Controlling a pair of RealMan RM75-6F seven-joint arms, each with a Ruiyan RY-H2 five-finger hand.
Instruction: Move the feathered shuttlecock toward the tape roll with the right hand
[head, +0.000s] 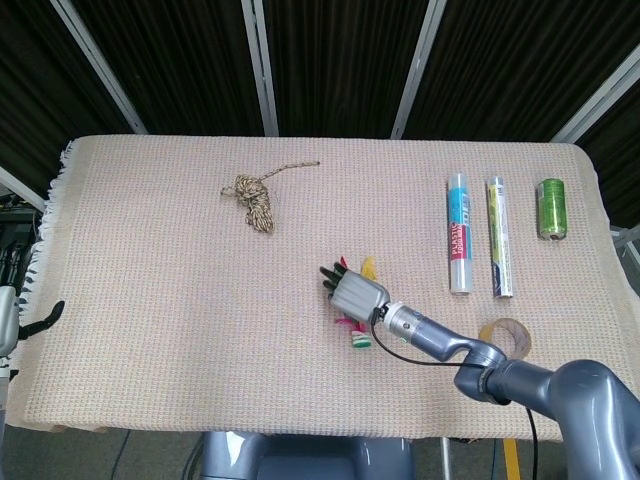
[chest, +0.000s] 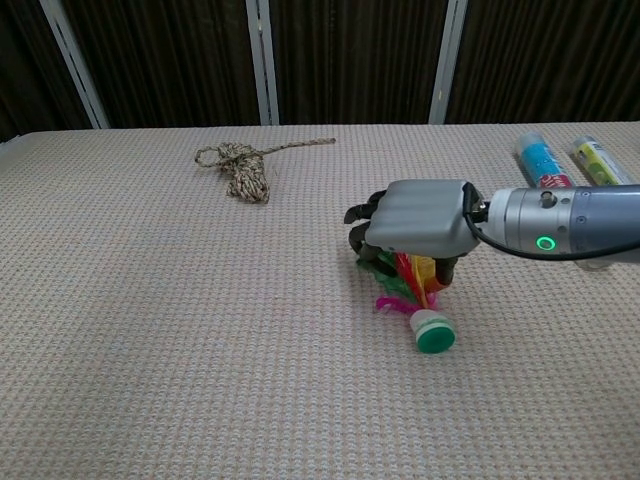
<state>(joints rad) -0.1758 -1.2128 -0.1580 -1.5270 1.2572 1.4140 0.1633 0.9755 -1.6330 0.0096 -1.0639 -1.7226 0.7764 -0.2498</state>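
Note:
The feathered shuttlecock (head: 361, 340) lies on the woven table cover, right of centre, its green and white base (chest: 434, 333) pointing toward the front edge. My right hand (head: 355, 294) sits low over its red, yellow and green feathers (chest: 408, 275). The fingers curl down on the left and the thumb on the right, gripping the feathers between them. The tape roll (head: 505, 337) lies flat near the front right edge, right of the shuttlecock; the chest view does not show it. A dark part of my left hand (head: 45, 319) shows at the far left edge; its fingers are unclear.
A coil of rope (head: 255, 198) lies at the back left of centre. Two tubes (head: 459, 233) (head: 499, 236) and a green drink can lie at the back right. My right forearm (chest: 560, 222) stretches low across the cover from the right.

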